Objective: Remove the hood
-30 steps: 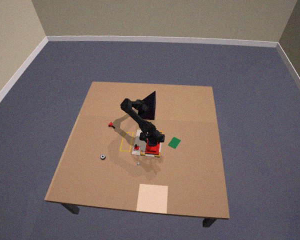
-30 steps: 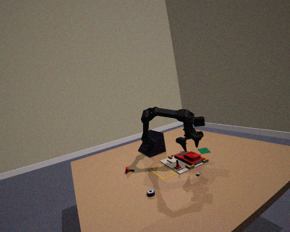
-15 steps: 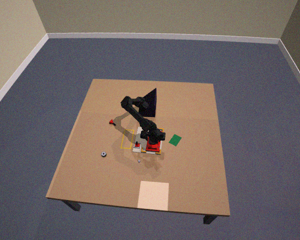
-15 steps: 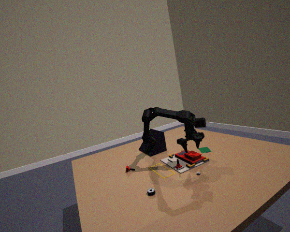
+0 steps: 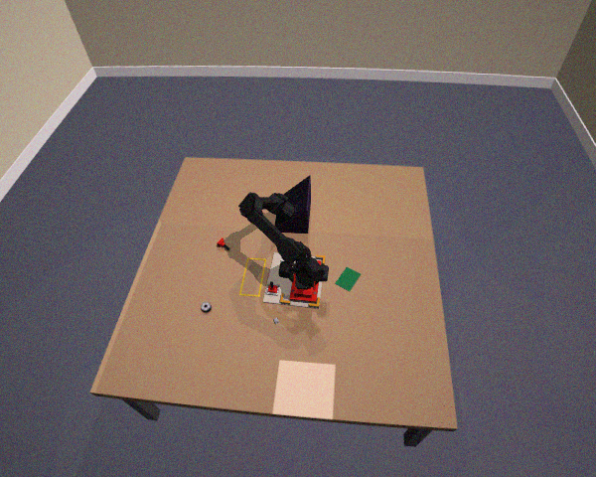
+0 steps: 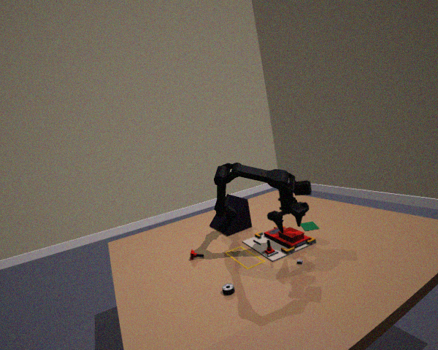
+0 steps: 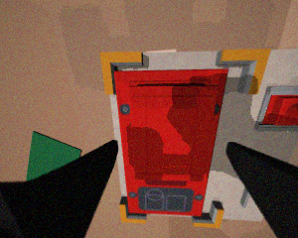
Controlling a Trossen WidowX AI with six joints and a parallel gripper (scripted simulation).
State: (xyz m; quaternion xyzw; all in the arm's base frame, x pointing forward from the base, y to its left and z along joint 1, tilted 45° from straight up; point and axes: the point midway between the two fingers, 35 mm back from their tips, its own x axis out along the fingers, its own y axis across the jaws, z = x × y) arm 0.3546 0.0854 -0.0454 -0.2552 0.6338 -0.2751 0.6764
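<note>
Approach step, by the look of it; hood not yet gripped. Gripper (image 7: 170, 151) spread nearly full, nothing between the fingers, hanging just above the toy car (image 6: 289, 235) with one dark finger (image 7: 76, 180) off each long side of the red body in the wrist view. No contact visible.

Car seated on a grey base plate (image 5: 276, 259) with orange corner brackets (image 7: 107, 63), about mid-table, slightly toward the near edge as seen from the top view. Hood (image 7: 164, 121), taken to be the broad red panel on top, in place on the car; exact seam hard to make out. Grey block with two rounded shapes (image 7: 165, 200) at one end of the car.

Next move, as judged: lower until the fingertips straddle the panel's sides, close, lift straight off, then carry toward the left edge to the yellow-outlined rectangle (image 5: 246, 277) just beside the plate. That outline presumably the marked area; green patch (image 5: 348, 278) on the other side also a candidate, cannot settle which.

Containers: none proper. Small grey tray-like frame (image 7: 262, 106) on the plate holding a red piece with a dark stem. Yellow outline with nothing inside it.

Loose bits elsewhere: grey ring (image 5: 205, 307), small red piece (image 5: 220, 241), tiny grey bit (image 5: 275, 320), pale square (image 5: 304, 389) at the near edge.
</note>
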